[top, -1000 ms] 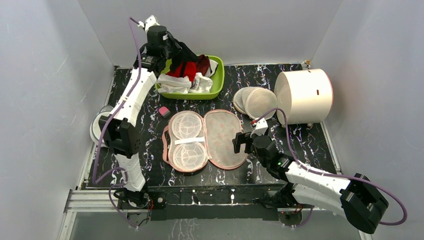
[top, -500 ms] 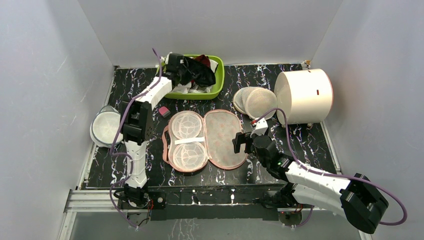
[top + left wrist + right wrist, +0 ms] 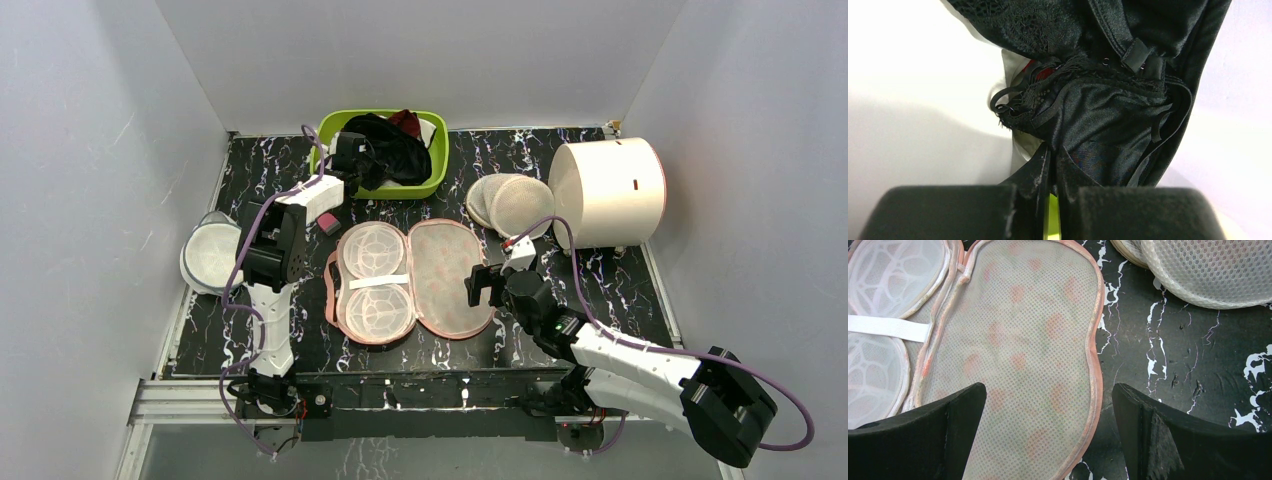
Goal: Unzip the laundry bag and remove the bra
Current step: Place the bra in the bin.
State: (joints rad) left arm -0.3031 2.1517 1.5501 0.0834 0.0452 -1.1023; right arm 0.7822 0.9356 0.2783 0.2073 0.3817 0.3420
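lowered since the earlier frames, left gripper (image 3: 352,158) pinches small black satin-and-lace bra (image 3: 392,150) in closed jaws, inside lime-green plastic basin (image 3: 437,170). peach floral peanut-shaped laundry bag (image 3: 440,280) lies unzipped just before the basin; right gripper (image 3: 482,285) over its edge, jaws wide apart. removal apparently done; release remains.

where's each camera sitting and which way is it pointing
top external: above and behind the bases, looking down on the table; both arms show.
left wrist: at the green basket, facing the bra; left jaws shut on it.
right wrist: low over the open laundry bag, looking down; right jaws open at the bottom.
shared: top and right wrist both show the mesh domes.
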